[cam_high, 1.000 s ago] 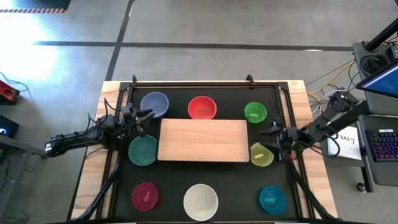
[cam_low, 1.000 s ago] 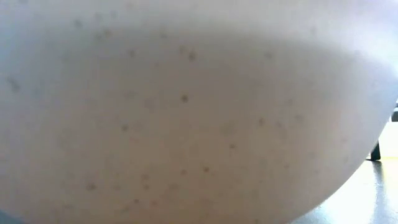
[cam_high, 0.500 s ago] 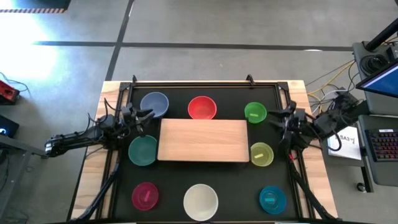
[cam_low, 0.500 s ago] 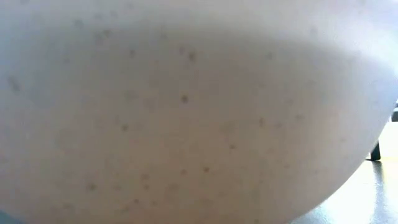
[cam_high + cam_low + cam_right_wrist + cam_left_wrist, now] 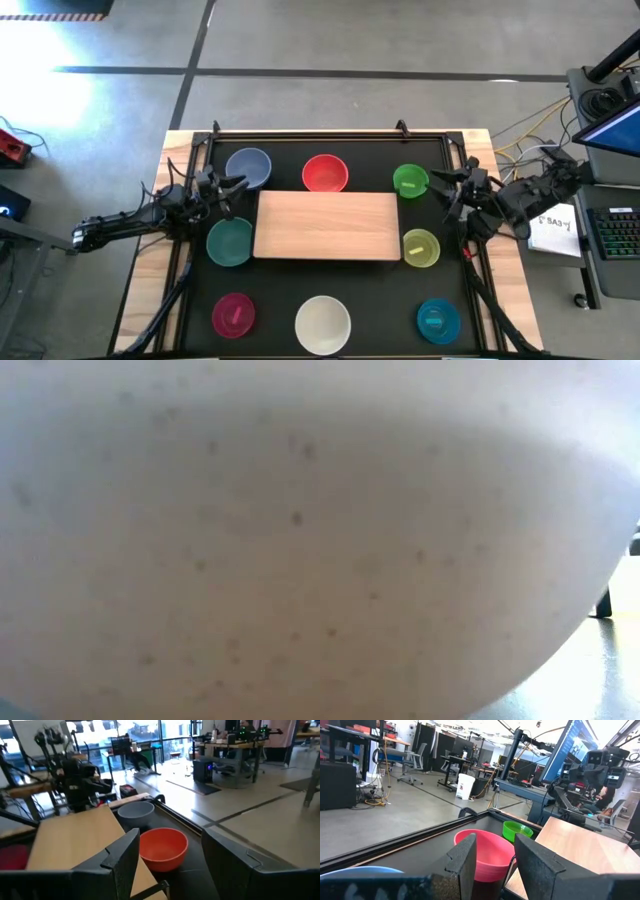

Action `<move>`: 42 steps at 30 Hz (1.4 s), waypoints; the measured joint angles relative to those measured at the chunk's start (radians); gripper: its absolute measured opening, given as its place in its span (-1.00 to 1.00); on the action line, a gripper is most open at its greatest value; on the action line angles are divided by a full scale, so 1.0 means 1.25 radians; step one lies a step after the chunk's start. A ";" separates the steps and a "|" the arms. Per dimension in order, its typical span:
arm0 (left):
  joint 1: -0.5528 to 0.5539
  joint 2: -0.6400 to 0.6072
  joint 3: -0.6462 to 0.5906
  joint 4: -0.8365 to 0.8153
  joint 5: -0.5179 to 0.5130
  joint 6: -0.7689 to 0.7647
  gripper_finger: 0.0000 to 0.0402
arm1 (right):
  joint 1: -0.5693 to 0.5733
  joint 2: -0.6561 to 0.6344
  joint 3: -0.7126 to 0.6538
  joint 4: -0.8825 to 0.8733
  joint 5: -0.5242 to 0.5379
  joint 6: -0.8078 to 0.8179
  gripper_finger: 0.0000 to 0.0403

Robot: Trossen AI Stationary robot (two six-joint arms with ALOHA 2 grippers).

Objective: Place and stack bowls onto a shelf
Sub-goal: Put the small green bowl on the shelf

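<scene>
The pale wood shelf (image 5: 325,225) lies flat mid-table with nothing on it. Around it, each resting on its base, stand the blue-grey (image 5: 248,167), red (image 5: 325,173), green (image 5: 410,181), teal-green (image 5: 230,241), yellow-green (image 5: 421,248), magenta (image 5: 233,314), cream-white (image 5: 323,324) and teal-blue (image 5: 438,320) bowls. My left gripper (image 5: 232,195) is open between the blue-grey and teal-green bowls, off the shelf's left end. My right gripper (image 5: 446,195) is open just right of the green bowl. The left wrist view shows the red bowl (image 5: 487,854) beyond the open fingers, and so does the right wrist view (image 5: 161,847).
A black frame edges the dark tabletop (image 5: 325,140), and the arms' bases sit at its left and right sides. The cream-white bowl (image 5: 300,540) fills the low view and hides everything behind it. Desks, monitors and cables stand beyond the table's right edge.
My right gripper has moved from beside the yellow-green bowl toward the table's far edge and now sits next to the green bowl, its arm swung round with it. No bowl has shifted.
</scene>
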 joint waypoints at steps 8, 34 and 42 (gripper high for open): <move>0.000 0.000 0.000 0.000 0.000 0.000 -0.42 | -0.116 0.043 0.008 0.000 -0.001 -0.042 0.01; 0.000 0.000 0.000 -0.001 0.000 0.000 -0.42 | -0.786 0.250 0.044 -0.086 -0.433 -0.015 0.01; 0.000 0.000 0.000 0.000 0.000 0.000 -0.42 | -0.957 0.373 0.173 -0.305 -0.611 0.004 0.01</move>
